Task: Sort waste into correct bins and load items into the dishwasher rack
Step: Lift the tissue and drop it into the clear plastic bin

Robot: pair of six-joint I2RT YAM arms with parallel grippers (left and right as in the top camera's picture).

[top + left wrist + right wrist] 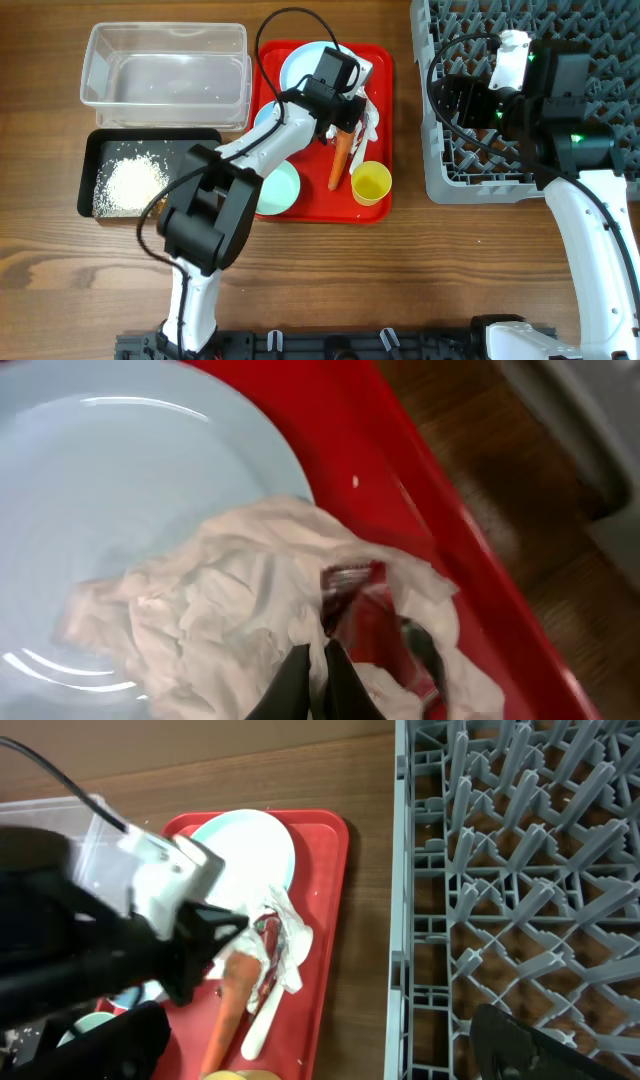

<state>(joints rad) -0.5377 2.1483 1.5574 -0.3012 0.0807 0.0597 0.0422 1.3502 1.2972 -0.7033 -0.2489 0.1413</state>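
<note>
The crumpled white napkin [220, 600] lies on the edge of the light-blue plate [120, 490], with the red wrapper [365, 622] tucked in it. My left gripper [320, 682] is shut on a fold of the napkin; overhead it hangs over the red tray [375, 65]. The orange carrot [338, 160] and white spoon [262, 1020] lie beside the napkin. A yellow cup [371, 183] and a pale-green bowl [280, 190] stand at the tray's front. My right gripper [320, 1055] is open over the near-left edge of the grey dishwasher rack [590, 120], holding nothing.
The clear bin [165, 65] stands at the back left. In front of it the black bin [95, 150] holds white rice [135, 180]. A light-blue bowl [265, 118] is mostly hidden under my left arm. Bare wood separates tray and rack.
</note>
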